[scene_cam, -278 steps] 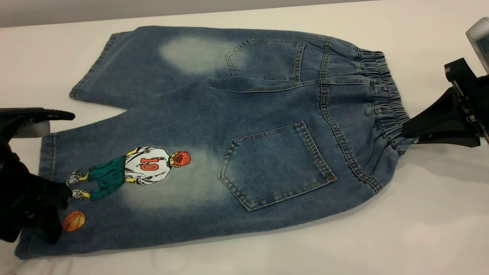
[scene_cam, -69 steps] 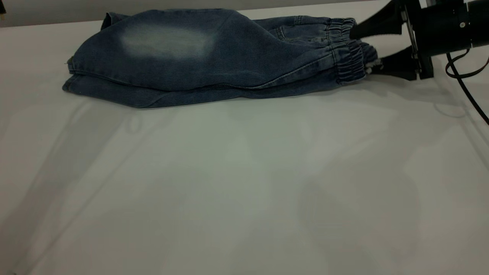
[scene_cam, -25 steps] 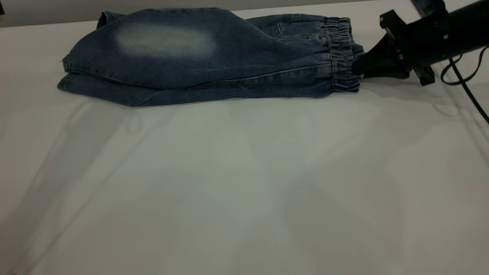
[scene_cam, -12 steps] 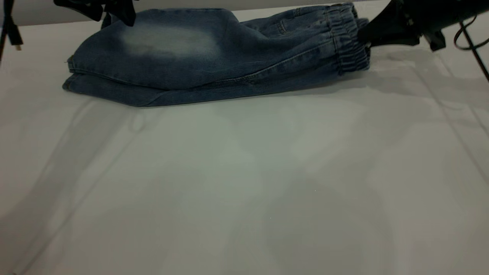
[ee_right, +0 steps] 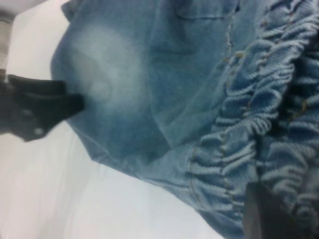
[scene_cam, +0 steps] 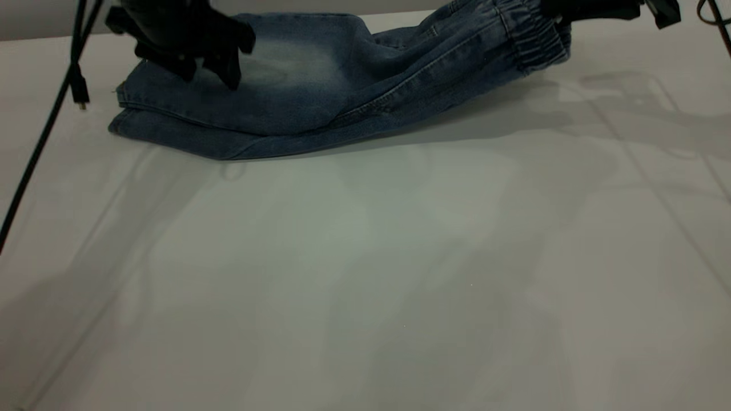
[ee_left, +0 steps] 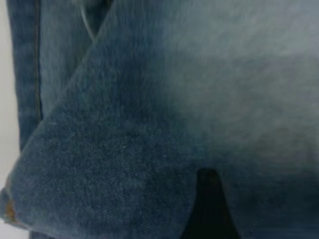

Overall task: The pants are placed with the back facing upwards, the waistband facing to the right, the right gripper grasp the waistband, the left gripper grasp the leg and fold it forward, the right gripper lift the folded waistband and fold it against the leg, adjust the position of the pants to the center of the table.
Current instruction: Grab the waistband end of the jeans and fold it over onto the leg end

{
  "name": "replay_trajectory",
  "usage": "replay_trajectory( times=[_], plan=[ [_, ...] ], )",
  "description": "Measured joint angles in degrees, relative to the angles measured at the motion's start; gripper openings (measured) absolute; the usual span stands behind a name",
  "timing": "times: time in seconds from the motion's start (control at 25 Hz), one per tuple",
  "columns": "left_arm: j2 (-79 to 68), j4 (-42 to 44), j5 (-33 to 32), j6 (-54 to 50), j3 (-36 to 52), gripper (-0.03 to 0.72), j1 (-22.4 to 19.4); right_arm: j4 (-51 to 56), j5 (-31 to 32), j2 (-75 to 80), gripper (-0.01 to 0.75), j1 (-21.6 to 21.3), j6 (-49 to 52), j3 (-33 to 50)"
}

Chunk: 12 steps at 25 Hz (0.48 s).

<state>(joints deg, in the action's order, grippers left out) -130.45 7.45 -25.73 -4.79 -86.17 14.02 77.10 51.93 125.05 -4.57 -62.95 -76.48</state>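
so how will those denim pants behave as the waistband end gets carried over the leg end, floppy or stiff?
Probably floppy: the pants sag in a slope from the lifted waistband to the table. Likely hefty enough to drape rather than flutter, being doubled denim. The left gripper pressing the leg end should limit sliding.

White table (scene_cam: 365, 274) fills most of the exterior view; soft shadows cross it; grey wall (scene_cam: 34, 20) strip behind its far edge
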Motion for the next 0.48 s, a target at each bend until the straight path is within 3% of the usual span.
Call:
replay_trajectory(
  times=[0.48],
  plan=[
    [-0.5, -0.1, 0.1, 0.0, 0.0, 0.477, 0.0, 4.8, 7.2, -3.5, 0.028, 1.4, 0.0, 0.0]
  ],
)
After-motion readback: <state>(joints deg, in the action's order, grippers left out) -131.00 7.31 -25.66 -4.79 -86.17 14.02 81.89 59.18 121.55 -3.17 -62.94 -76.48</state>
